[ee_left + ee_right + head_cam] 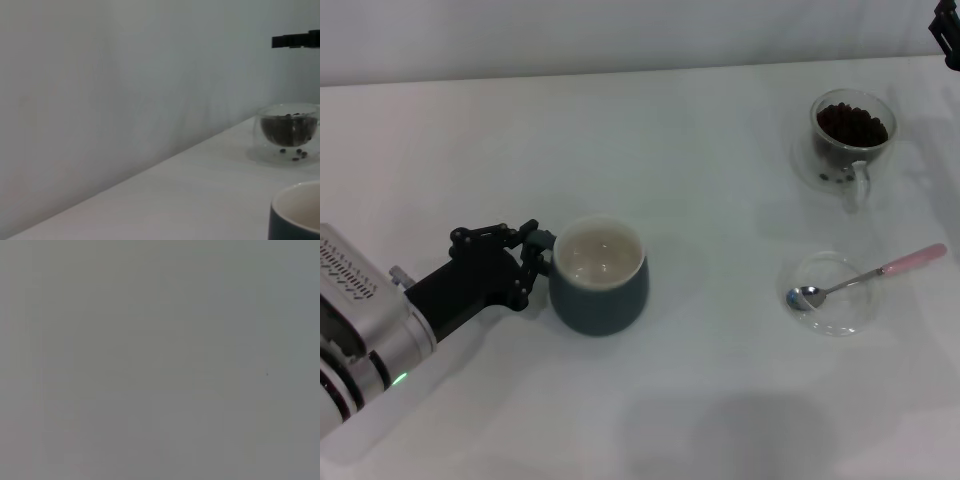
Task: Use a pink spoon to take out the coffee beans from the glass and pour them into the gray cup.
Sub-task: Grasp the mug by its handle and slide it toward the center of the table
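The gray cup [600, 277] stands left of centre, its cream inside bare; its rim [299, 210] also shows in the left wrist view. My left gripper [538, 268] sits against the cup's left side, fingers nearly closed, and the cup's handle is hidden there. The glass [851, 135] with the coffee beans [852, 124] stands at the far right on the table, seen too in the left wrist view as the glass [287, 131]. The pink spoon [865, 279] lies across a clear saucer [832, 295]. Only an edge of my right gripper [948, 35] shows at the top right corner.
A few beans [296, 153] show in the clear bottom of the glass. A pale wall rises behind the white table [720, 180]. The right wrist view is a plain grey field.
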Motion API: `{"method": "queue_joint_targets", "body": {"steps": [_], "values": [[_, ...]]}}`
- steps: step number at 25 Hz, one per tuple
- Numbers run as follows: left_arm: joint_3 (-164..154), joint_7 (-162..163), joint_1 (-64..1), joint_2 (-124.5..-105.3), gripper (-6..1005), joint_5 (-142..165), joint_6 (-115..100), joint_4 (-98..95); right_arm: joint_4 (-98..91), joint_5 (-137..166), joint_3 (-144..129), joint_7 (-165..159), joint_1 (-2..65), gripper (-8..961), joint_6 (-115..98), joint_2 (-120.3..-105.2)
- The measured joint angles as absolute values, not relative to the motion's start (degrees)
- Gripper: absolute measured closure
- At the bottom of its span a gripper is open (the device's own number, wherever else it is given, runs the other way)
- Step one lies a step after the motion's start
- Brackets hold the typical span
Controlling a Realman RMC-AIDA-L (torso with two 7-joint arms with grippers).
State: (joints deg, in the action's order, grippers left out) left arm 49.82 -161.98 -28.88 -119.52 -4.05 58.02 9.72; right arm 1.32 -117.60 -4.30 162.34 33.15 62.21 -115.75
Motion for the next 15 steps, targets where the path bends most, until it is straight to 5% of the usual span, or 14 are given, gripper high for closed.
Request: {"method": "queue_joint_targets", "body": {"steps": [6, 15], "values": [[50.0, -162.0, -27.8, -119.48, 818, -4.2, 58.3, 9.8, 1.3, -117.6, -4.3, 162.3, 33.1, 95, 62.3, -115.75], [50.6, -161.9, -25.1, -119.44, 495, -5.1, 58.7, 10.4, 2.1, -117.6, -4.3, 162.2, 32.6, 95, 64.2, -115.73]]}}
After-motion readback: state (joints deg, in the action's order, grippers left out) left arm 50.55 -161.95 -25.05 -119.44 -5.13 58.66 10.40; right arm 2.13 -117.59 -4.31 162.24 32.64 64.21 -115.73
